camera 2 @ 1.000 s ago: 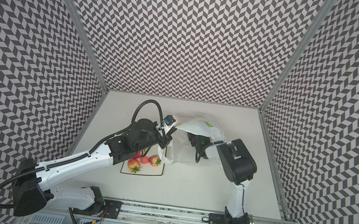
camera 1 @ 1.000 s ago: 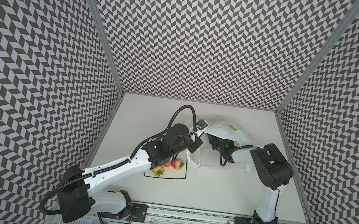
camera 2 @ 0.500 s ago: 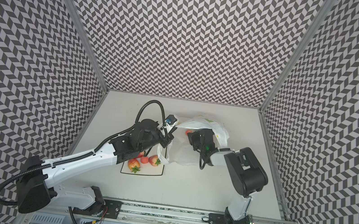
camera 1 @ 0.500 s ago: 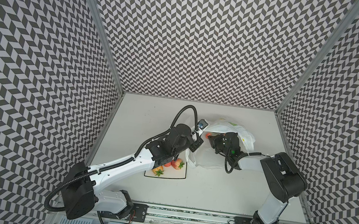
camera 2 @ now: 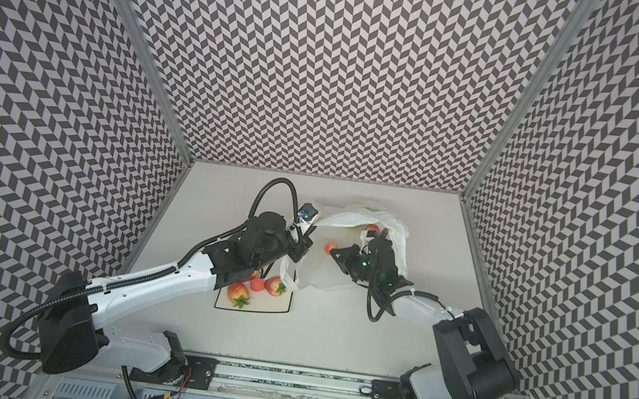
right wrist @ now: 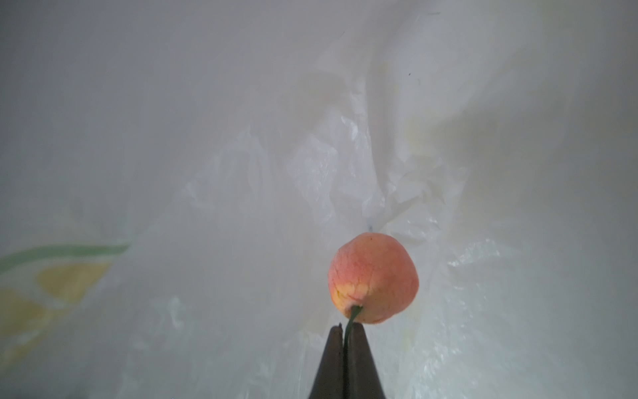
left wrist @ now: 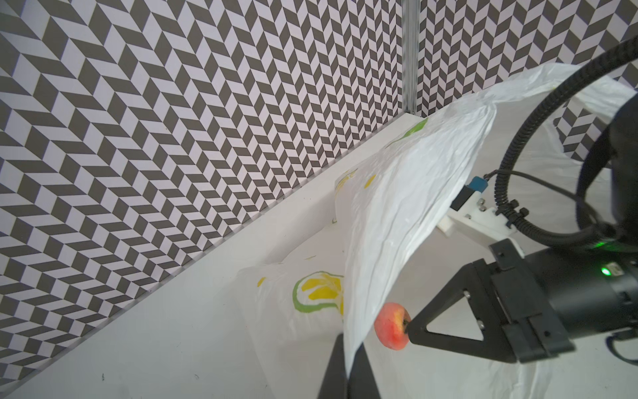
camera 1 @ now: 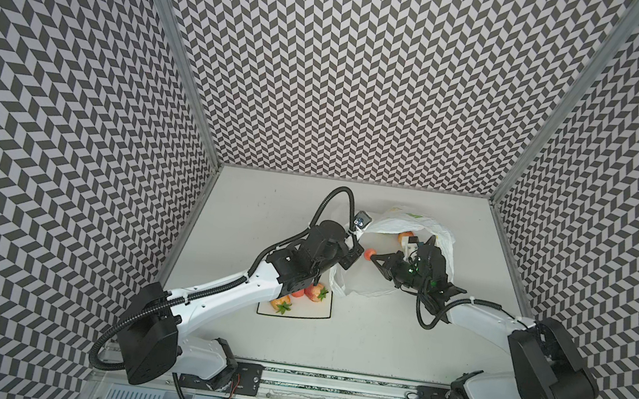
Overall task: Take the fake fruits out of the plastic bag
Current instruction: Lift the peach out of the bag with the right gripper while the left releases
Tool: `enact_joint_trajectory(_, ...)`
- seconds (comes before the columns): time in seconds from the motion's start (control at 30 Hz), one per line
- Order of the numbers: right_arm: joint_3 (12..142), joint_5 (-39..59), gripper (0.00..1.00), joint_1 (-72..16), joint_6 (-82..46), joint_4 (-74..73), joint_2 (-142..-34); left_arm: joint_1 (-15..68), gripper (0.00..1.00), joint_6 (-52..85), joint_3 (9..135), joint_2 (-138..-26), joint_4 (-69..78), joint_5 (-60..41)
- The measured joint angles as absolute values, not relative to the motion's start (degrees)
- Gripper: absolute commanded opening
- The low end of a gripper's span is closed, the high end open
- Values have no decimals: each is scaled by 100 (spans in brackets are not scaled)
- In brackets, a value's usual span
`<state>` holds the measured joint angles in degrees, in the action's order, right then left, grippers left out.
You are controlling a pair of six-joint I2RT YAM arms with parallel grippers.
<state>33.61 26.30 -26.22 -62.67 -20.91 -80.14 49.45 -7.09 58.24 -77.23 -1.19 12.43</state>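
Note:
The white plastic bag [camera 1: 425, 228] [camera 2: 374, 216], printed with lemons, lies at the back of the table. My left gripper [left wrist: 347, 349] [camera 1: 352, 260] is shut on its upper edge and holds the mouth open. At the mouth, my right gripper [right wrist: 345, 331] [camera 1: 375, 258] is shut on the green stem of a small orange-pink ball [right wrist: 374, 276] [camera 1: 370, 254] [left wrist: 392, 324], one of the fake fruits, which hangs clear of the plastic. Another orange fruit [camera 1: 405, 237] [camera 2: 372, 229] shows deeper inside the bag.
A square white black-rimmed plate [camera 1: 309, 313] [camera 2: 268, 308] lies in front of the left gripper, partly under the left arm. It carries strawberries [camera 2: 238, 292] [camera 2: 275, 285] and a small red ball [camera 2: 257, 284]. Patterned walls enclose the table on three sides.
The right arm's elbow has swung out to the right and its gripper has drawn the ball from deep in the bag to its mouth. The left gripper has kept its hold.

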Motion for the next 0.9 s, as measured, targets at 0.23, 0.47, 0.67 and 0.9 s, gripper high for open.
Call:
enact_joint_trajectory(0.23,3148,3118,0,-2700,-5107,-1306,-7175,4910,0,-591,5824,-7741,-113,1240)
enact_joint_trajectory(0.47,2891,3472,0,-2998,-3979,-860,-6224,4908,6,-504,5824,-7789,-106,1232)
enact_joint_trajectory(0.67,2672,3380,0,-3767,-2893,-550,-5172,4901,40,-460,5819,-7776,-69,989)
enact_joint_trajectory(0.9,2486,2689,0,-5037,-1806,-248,-4722,4899,69,-416,5819,-7306,-60,526)
